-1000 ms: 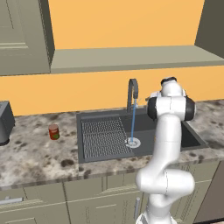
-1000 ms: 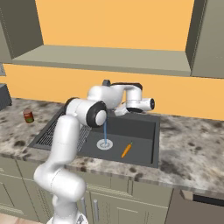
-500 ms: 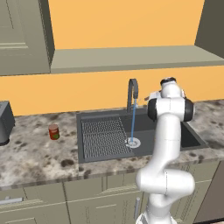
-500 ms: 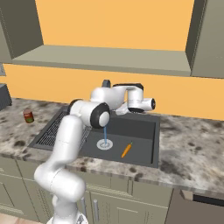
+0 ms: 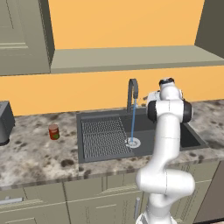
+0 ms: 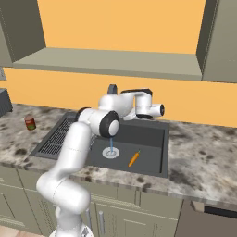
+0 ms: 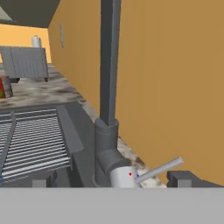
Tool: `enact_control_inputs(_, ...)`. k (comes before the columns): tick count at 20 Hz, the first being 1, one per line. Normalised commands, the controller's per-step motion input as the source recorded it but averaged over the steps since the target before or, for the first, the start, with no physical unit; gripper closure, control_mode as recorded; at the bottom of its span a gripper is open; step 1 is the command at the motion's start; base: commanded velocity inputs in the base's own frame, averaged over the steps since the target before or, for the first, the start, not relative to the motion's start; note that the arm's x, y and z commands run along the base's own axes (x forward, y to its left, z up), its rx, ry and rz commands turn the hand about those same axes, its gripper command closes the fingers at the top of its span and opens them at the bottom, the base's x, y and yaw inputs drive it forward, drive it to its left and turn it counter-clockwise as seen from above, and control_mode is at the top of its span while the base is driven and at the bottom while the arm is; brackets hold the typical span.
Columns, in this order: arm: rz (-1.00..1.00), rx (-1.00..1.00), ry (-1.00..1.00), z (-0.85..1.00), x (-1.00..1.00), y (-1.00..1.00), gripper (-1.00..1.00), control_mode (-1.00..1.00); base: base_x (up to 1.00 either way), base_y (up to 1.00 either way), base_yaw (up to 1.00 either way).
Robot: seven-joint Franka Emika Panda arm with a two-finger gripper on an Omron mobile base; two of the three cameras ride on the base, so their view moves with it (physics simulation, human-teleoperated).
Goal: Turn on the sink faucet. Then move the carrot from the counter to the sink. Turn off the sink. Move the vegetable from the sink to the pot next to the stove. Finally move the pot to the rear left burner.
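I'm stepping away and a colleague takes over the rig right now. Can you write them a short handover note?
Gripper: at the base of the sink faucet, its tips either side of the small silver lever; open or shut cannot be told.
Water is running from the spout onto the drain.
Carrot: already lying in the sink, right of the drain.
Done: faucet on, carrot moved off the counter.
Left: turn the faucet off, carry the carrot to the pot, then set the pot on the rear left burner.
A red can stands on the counter left of the basin; leave it.
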Motion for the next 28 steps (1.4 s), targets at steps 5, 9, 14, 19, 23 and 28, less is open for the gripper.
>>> enact_control_inputs(5, 0.0, 0.03, 0.01, -0.04, 0.17, 0.0, -1.0, -1.0, 0.0, 0.0, 0.0)
enact_control_inputs(9, 0.0, 0.04, 0.02, -0.04, 0.15, 0.0, -1.0, -1.0, 0.0, 0.0, 0.0)
enact_control_inputs(14, 0.0, 0.04, 0.02, -0.04, 0.14, 0.0, -1.0, -1.0, 0.0, 0.0, 0.0)
enact_control_inputs(19, 0.0, 0.04, 0.02, -0.04, 0.11, 0.0, -1.0, -1.0, 0.0, 0.0, 0.0)
enact_control_inputs(23, 0.0, 0.03, 0.01, -0.05, 0.08, 0.0, -1.0, -1.0, 0.0, 0.0, 0.0)
enact_control_inputs(28, 0.0, 0.03, 0.02, -0.05, 0.1, 0.0, -1.0, -1.0, 0.0, 0.0, 0.0)
